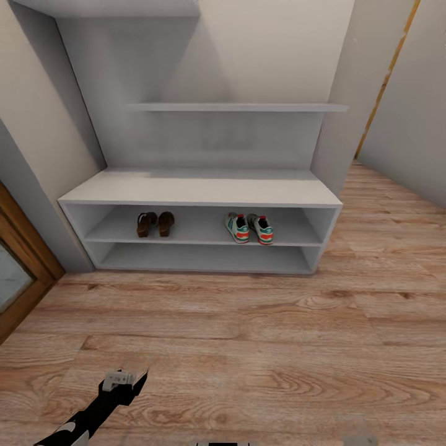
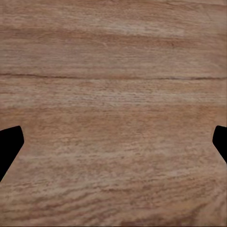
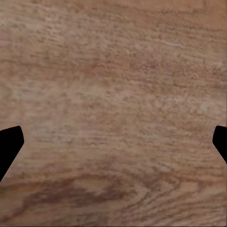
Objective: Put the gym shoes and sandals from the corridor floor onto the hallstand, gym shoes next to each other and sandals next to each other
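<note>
Wood-grain plank corridor floor, light brown, runs from the lower edge of the head view to the foot of the unit.

Item 1: left gripper, at about 7 o'clock in the head view, low over the boards, on a black arm with a pale grey block near the wrist. In the left wrist view its dark fingertips sit at opposite edges of the picture, jaws spread wide, bare floor between them, nothing held.

Item 2: right gripper, seen in the right wrist view; fingertips likewise far apart at the picture's edges, jaws wide, nothing gripped, plank grain beneath.

Item 3: hallstand, white, at 12 o'clock beyond the open floor; flat top, two open tiers, tall back panel with a floating shelf.

Item 4: two sandals, brown, side by side on the upper tier, toward 11 o'clock.

Item 5: two gym shoes, cream with green stripes and red heels, side by side on the same tier, toward 1 o'clock, well apart from the sandals.

Item 6: wooden door frame, at 9 o'clock.
</note>
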Controlling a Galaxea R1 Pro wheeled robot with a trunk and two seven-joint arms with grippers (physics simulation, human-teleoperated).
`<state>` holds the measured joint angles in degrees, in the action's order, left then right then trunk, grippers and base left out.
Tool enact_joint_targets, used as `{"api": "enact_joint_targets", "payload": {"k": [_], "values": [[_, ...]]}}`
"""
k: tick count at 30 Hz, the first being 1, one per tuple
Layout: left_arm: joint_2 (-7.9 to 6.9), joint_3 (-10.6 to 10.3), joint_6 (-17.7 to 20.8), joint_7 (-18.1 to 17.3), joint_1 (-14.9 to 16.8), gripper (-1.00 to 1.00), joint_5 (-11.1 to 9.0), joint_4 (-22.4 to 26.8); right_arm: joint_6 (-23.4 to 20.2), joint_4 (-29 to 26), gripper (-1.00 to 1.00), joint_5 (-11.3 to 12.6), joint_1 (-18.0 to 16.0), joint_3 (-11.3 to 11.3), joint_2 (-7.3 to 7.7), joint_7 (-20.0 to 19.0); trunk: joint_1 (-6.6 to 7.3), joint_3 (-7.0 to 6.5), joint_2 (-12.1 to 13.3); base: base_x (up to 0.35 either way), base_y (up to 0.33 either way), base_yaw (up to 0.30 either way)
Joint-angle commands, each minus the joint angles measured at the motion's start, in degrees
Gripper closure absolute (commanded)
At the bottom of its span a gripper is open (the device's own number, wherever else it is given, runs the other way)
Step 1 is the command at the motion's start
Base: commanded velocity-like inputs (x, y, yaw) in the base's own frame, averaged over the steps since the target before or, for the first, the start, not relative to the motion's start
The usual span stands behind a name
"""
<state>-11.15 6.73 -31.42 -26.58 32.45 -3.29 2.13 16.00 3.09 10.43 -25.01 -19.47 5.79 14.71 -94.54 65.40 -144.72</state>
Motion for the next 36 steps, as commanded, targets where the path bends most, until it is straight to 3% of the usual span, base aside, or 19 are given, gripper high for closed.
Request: {"api": "enact_joint_targets", "payload": {"k": [1, 36], "values": [[-0.04, 0.05, 0.01, 0.01, -0.12, -1.00, -0.01, -0.06, 0.00, -0.01, -1.00, -0.02, 0.23, -0.08, 0.00, 0.01, 0.00, -0.01, 0.00, 0.000, 0.000, 0.000], [-0.19, 0.04, 0.04, 0.08, -0.63, -1.00, -0.05, -0.20, -0.09, 0.08, -1.00, 0.03, 1.83, -0.13, -0.59, -0.12, 0.00, -0.01, 0.00, 0.000, 0.000, 0.000]]}}
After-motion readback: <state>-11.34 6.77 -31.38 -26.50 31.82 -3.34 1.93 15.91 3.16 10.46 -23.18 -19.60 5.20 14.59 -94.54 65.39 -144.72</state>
